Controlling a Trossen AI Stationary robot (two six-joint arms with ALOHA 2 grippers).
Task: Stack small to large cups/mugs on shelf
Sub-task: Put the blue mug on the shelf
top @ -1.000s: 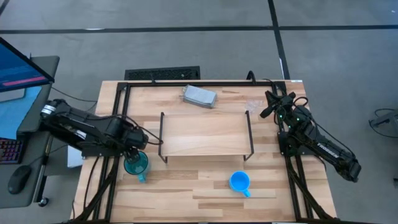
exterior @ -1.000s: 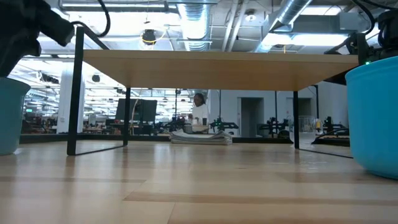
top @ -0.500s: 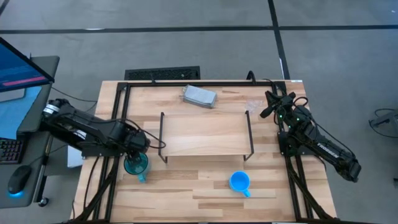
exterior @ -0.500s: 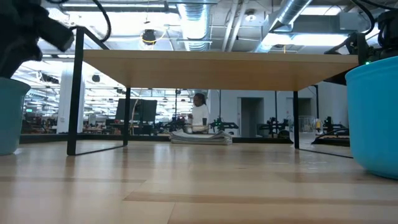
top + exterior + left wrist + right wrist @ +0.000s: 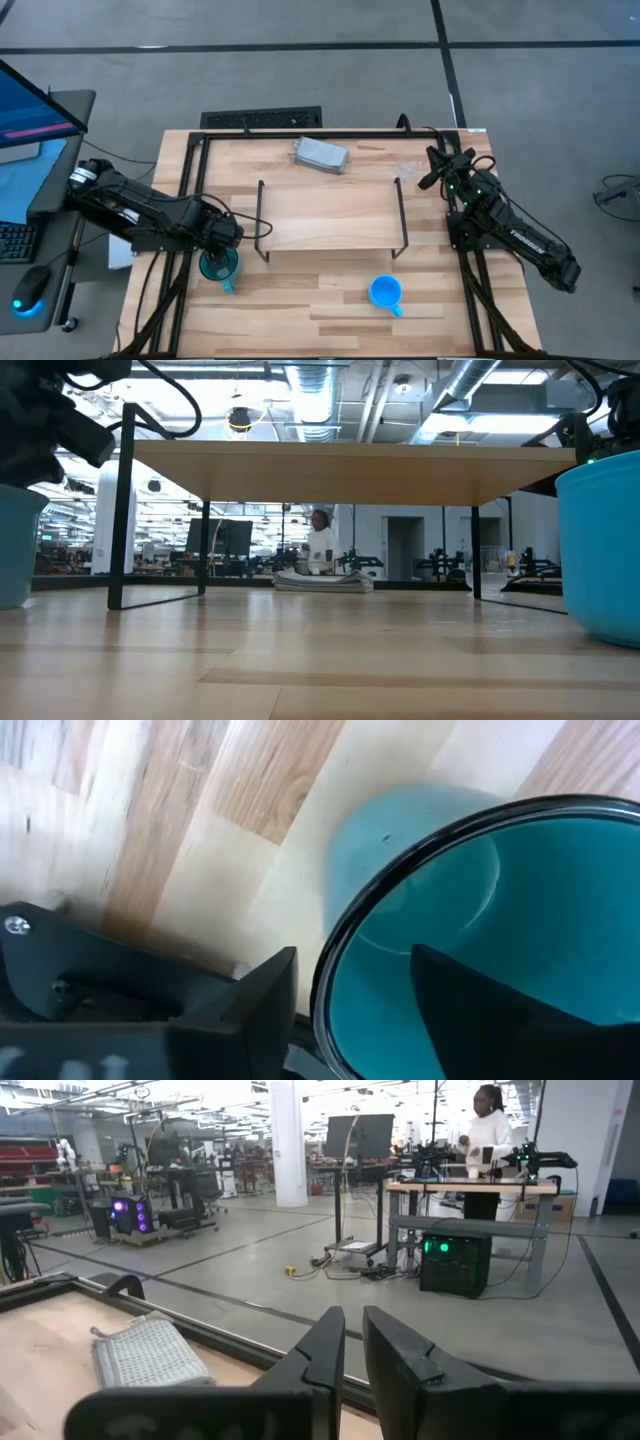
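My left gripper (image 5: 350, 1010) straddles the rim of the teal mug (image 5: 219, 266), one finger inside and one outside, spread and not clamped; the mug stands on the table (image 5: 300, 310) just off the shelf's (image 5: 330, 216) left front leg. My right gripper (image 5: 432, 168) waits by the right rear corner, fingers nearly together.

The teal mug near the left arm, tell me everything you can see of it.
The teal mug stands upright on the table, to the left of the shelf's left end, its handle pointing towards the table's front edge. It looks glossy, like glazed ceramic, with a dark rim, and it is empty. The left pincer straddles its rim, one finger inside and one outside the wall; whether they touch it I cannot tell.
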